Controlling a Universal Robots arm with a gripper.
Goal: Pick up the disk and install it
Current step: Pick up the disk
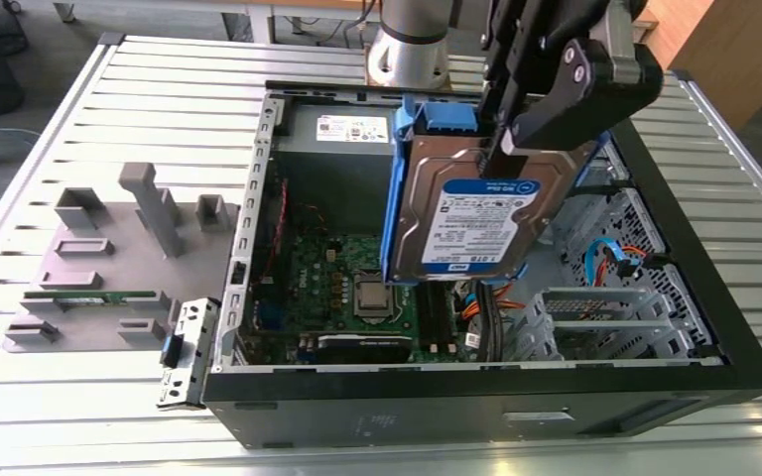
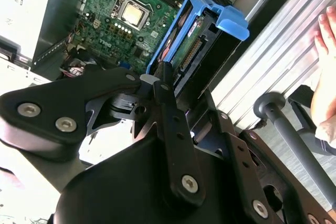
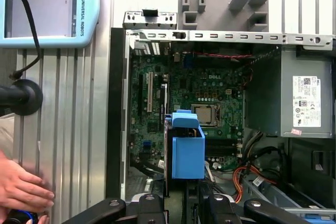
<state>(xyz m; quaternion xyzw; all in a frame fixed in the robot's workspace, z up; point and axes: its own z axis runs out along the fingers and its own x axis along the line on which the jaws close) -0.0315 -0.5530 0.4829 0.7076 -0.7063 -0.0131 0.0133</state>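
The disk (image 1: pixel 480 223), a silver drive with a white-and-blue label in blue carrier rails, hangs upright above the open computer case (image 1: pixel 487 402). My gripper (image 1: pixel 514 147) is shut on its upper part, one black finger in front of the label side. In the second wrist view the gripper (image 2: pixel 167 85) clamps the disk (image 2: pixel 207 30) by its flat faces, the blue handle pointing away. The first wrist view looks down the disk's blue carrier (image 3: pixel 187 148), which hovers over the motherboard (image 3: pixel 210 103) beside the processor socket.
Inside the case stand a grey power supply (image 1: pixel 341 149) at the back and a metal drive cage (image 1: pixel 613 317) at the exterior view's right. A grey fixture (image 1: pixel 116 248) lies on the slatted table. A person's hand (image 3: pixel 21 192) and a teach pendant (image 3: pixel 47 9) are beside the case.
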